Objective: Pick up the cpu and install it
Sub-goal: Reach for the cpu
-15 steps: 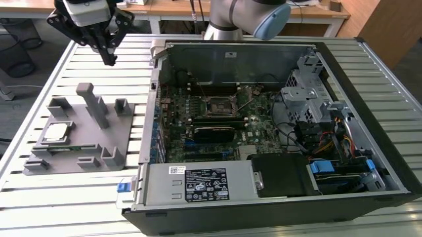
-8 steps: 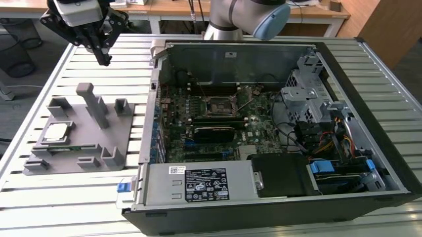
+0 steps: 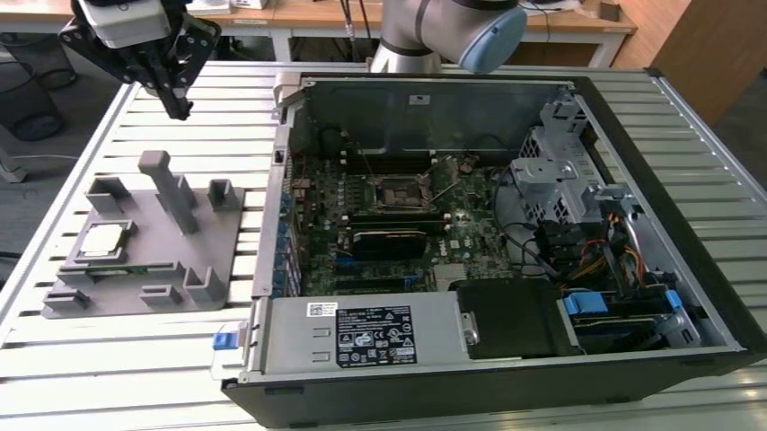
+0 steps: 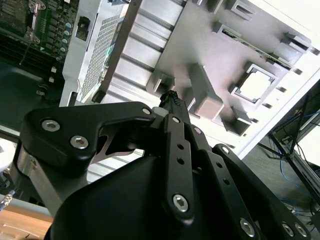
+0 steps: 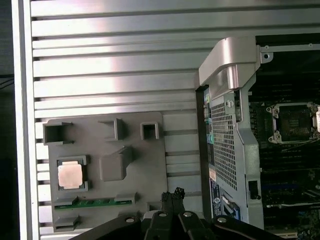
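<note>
1. Though poised over the slatted table beyond the holder, pinching nothing: one gripper (image 3: 180, 109), fingertips pressed together.
2. One cpu (image 3: 102, 241), flat in a pocket of one grey holder (image 5: 150, 170), well apart from the gripper.
3. One green memory stick (image 5: 95, 202), slotted just beside the cpu.
4. One open computer case (image 3: 480, 395), with one socket (image 3: 393, 191) on its board.
5. Slatted metal table (image 3: 120, 359) underneath, wooden desks (image 3: 312, 13) behind.
6. Two printed labels (image 3: 372, 334) on the case's grey box.
</note>
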Robot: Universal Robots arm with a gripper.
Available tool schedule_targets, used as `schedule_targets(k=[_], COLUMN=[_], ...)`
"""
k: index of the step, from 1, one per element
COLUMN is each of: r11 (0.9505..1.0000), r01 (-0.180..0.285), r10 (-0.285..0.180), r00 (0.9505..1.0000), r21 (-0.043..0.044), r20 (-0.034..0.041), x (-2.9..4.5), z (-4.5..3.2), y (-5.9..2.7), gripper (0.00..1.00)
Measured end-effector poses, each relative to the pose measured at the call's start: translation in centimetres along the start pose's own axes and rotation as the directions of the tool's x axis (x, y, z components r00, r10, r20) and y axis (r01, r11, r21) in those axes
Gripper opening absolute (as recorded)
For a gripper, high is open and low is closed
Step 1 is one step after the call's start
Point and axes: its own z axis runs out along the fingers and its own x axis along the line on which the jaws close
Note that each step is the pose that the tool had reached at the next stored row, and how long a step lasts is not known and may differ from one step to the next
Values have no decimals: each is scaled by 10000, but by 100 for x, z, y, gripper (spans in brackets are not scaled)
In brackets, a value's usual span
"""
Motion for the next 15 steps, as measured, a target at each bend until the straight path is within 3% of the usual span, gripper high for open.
schedule_targets(k=[15], r11=[10000], r01=[-1], r10=[1], r00=[10000], r21=[1], r20=[-13], x=[172], z=[-2], y=[-13], gripper=[11])
